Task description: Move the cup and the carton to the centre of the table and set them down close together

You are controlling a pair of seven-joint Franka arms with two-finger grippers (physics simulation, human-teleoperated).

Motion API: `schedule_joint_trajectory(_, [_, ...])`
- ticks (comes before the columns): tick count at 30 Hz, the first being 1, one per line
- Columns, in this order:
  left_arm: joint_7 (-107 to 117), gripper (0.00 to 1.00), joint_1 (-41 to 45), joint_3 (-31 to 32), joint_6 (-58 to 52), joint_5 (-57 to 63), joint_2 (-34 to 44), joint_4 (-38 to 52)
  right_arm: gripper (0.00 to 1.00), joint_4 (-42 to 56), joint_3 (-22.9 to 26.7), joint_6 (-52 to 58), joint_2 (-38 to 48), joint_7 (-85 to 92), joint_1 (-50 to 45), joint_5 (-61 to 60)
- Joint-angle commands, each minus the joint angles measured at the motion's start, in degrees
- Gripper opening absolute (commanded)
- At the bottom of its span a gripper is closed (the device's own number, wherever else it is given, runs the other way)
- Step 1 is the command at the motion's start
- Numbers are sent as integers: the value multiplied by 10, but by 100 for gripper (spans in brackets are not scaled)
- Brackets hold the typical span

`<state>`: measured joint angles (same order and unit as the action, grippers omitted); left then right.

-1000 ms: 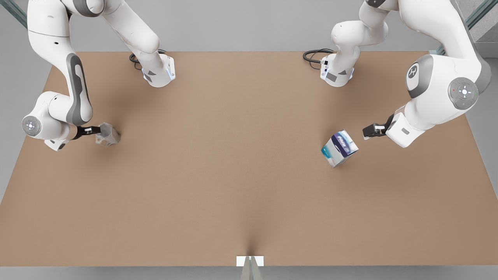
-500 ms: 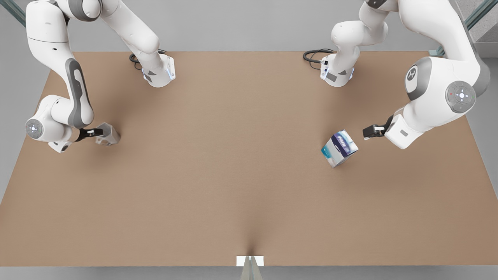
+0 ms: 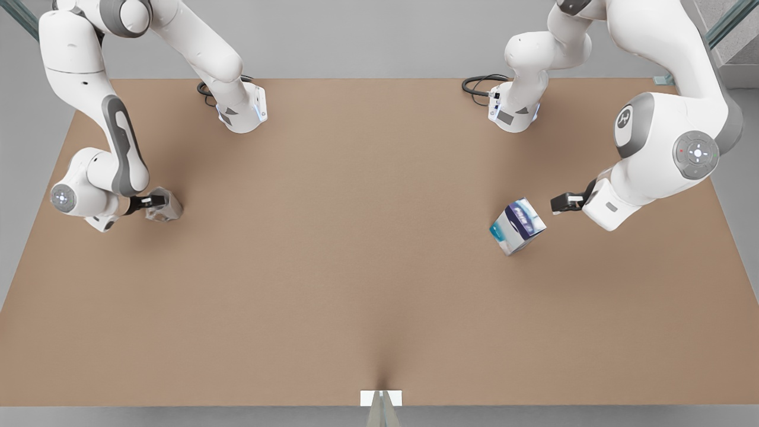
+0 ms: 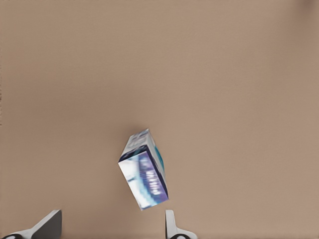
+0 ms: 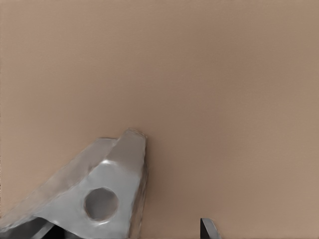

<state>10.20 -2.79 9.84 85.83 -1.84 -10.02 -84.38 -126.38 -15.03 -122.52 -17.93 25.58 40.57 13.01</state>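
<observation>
The silvery cup (image 3: 166, 205) stands near the brown table's (image 3: 356, 267) edge on the front view's left. My right gripper (image 3: 147, 203) is right up against it, open. In the right wrist view the cup (image 5: 99, 194) sits between the fingers of the right gripper (image 5: 124, 231), and one fingertip (image 5: 209, 229) stands clear of its side. The white and blue carton (image 3: 517, 226) stands flat on the table towards the front view's right. My left gripper (image 3: 560, 203) hovers open just beside it without touching. In the left wrist view the carton (image 4: 144, 177) lies ahead of the left gripper (image 4: 110, 226).
Both arm bases (image 3: 240, 110) (image 3: 513, 112) with black cables stand at the table's far edge. A small white bracket (image 3: 380, 397) sits at the middle of the near edge. The wide middle of the table lies between the two objects.
The right gripper's wrist has crept closer to the cup. The left arm has sunk a little and edged towards the carton. Cup and carton have stayed put.
</observation>
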Motion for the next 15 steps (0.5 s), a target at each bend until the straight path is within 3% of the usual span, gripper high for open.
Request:
schedule_joint_trajectory(1, [0,100,0,0,0,1,0,0,81,0,0,0,0,-1,-1,0])
schedule_joint_trajectory(2, [0,100,0,-1,0,1,-1,0,46,0,0,0,0,-3,-1,0])
schedule_joint_trajectory(3, [0,100,0,-1,0,1,-1,0,28,0,0,1,-1,-4,-1,0])
schedule_joint_trajectory(15, [1,100,5,-2,-3,1,0,0,21,7,-12,0,-7,-5,-5,-1])
